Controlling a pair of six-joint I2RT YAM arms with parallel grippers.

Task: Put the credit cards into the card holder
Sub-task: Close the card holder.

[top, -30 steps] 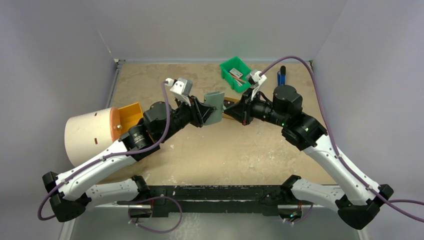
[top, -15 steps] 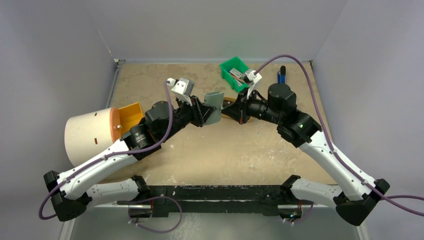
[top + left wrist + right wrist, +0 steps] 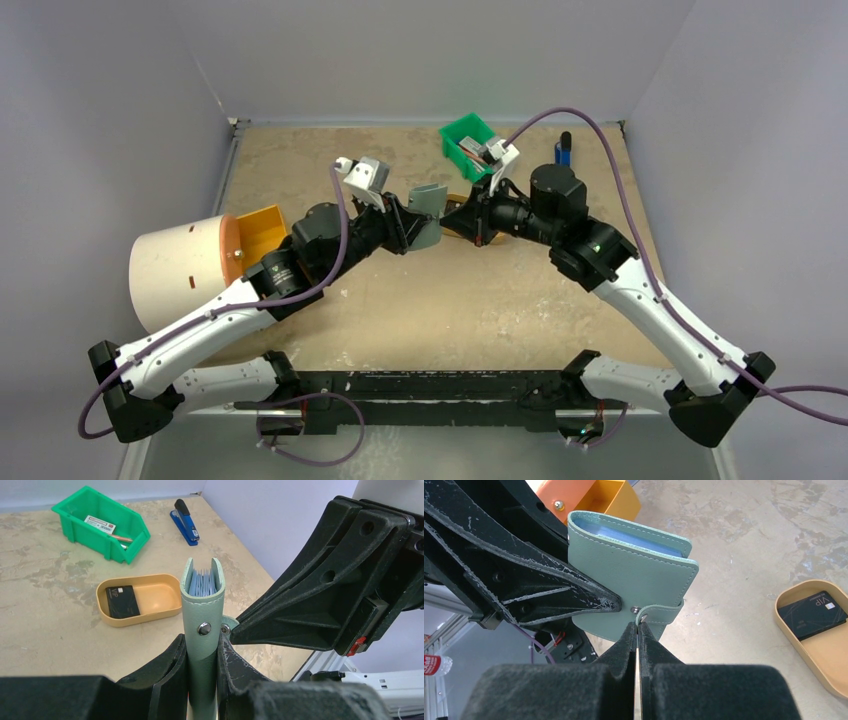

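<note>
My left gripper (image 3: 412, 228) is shut on the grey-green card holder (image 3: 429, 213) and holds it upright above the table; in the left wrist view the card holder (image 3: 202, 610) stands edge-on between my fingers (image 3: 167, 670), its pale blue pockets showing at the top. My right gripper (image 3: 638, 626) is shut, its tips pinching the card holder's snap strap (image 3: 663, 614). It also shows in the top view (image 3: 450, 218). One black credit card (image 3: 122, 601) lies in the tan oval tray (image 3: 170, 607) on the table; it also shows in the right wrist view (image 3: 816, 615).
A green bin (image 3: 468, 143) with small items stands at the back, and a blue stapler (image 3: 564, 152) lies to its right. An orange bin (image 3: 262, 230) and a large white cylinder (image 3: 180, 270) are at the left. The tan tray (image 3: 784, 625) sits under the right gripper.
My right arm has moved left, bringing its shut fingers up to the card holder's strap. My left arm and the card holder have stayed still.
</note>
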